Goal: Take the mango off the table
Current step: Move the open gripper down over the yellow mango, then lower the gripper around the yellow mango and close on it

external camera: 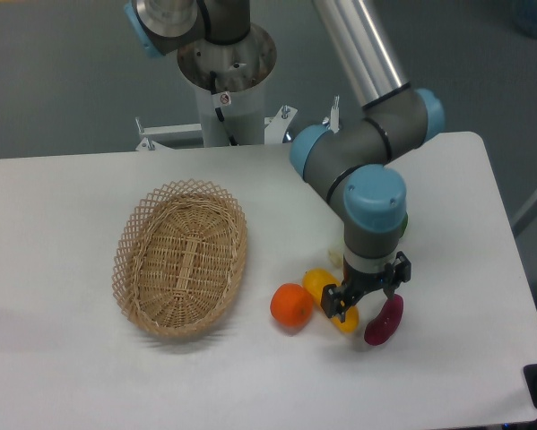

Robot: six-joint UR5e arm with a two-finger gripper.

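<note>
Camera shows the gripper spread open over the mango; I'd center the jaws across its narrow width, clear of the orange.

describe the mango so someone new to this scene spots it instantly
Start at the wicker basket on the white table; to its right lie three pieces in a row. The mango is the middle one, under the gripper: long and yellow, unlike the round orange and the dark purple vegetable.
</note>
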